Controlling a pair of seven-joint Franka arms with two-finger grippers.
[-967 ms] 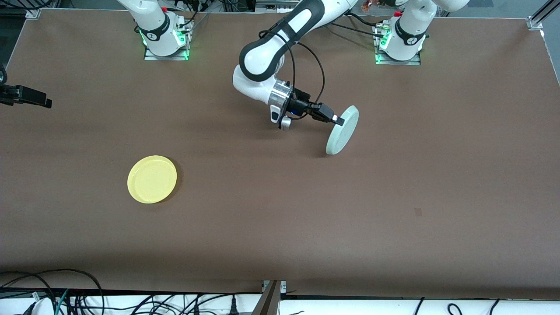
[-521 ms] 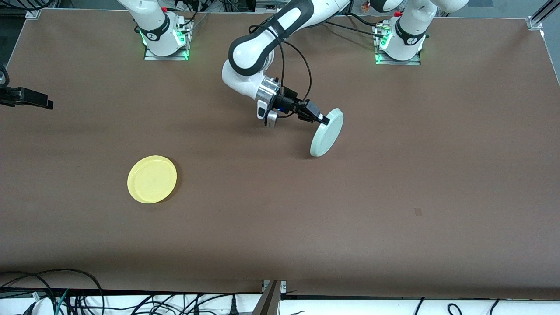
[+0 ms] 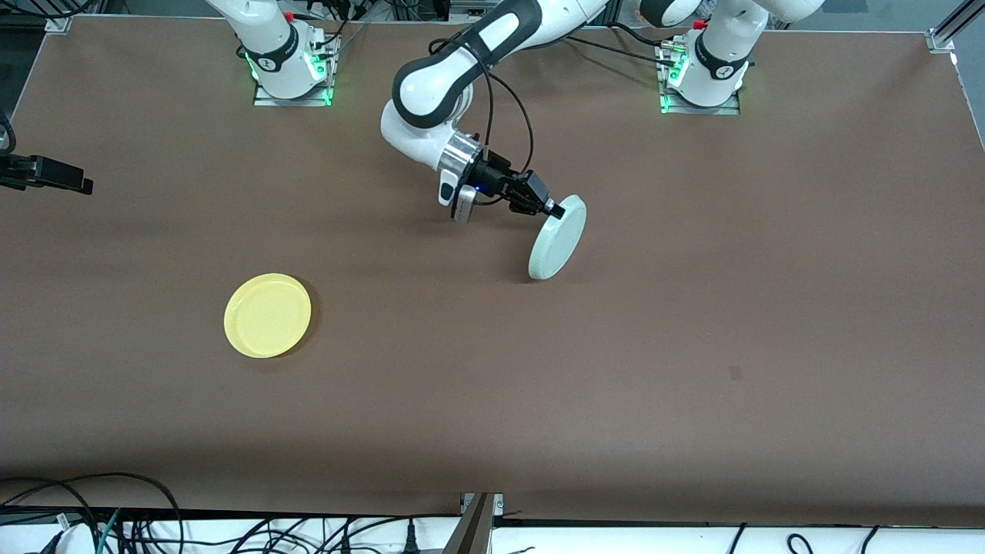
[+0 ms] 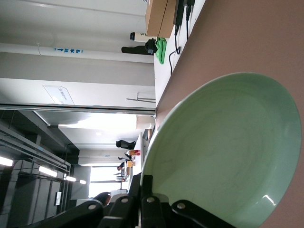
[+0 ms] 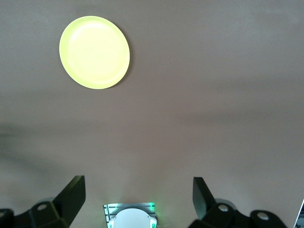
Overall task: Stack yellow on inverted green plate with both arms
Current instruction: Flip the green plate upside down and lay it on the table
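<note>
My left gripper (image 3: 552, 208) is shut on the rim of the pale green plate (image 3: 558, 238) over the middle of the table. The plate hangs steeply tilted, its lower rim close to the brown tabletop. The left wrist view shows the green plate (image 4: 228, 152) with the left gripper (image 4: 149, 183) clamped on its edge. The yellow plate (image 3: 268, 315) lies flat, rim up, toward the right arm's end and nearer the front camera. My right gripper (image 5: 137, 197) waits high over the table, open and holding nothing, with the yellow plate (image 5: 94, 52) below it.
Both arm bases (image 3: 288, 65) (image 3: 704, 73) glow green along the table's edge farthest from the camera. A black part (image 3: 46, 173) pokes in at the right arm's end of the table. Cables (image 3: 115, 515) run below the near edge.
My left arm has carried the tilted green plate sideways toward the right arm's end of the table. The yellow plate and the right arm have not moved.
</note>
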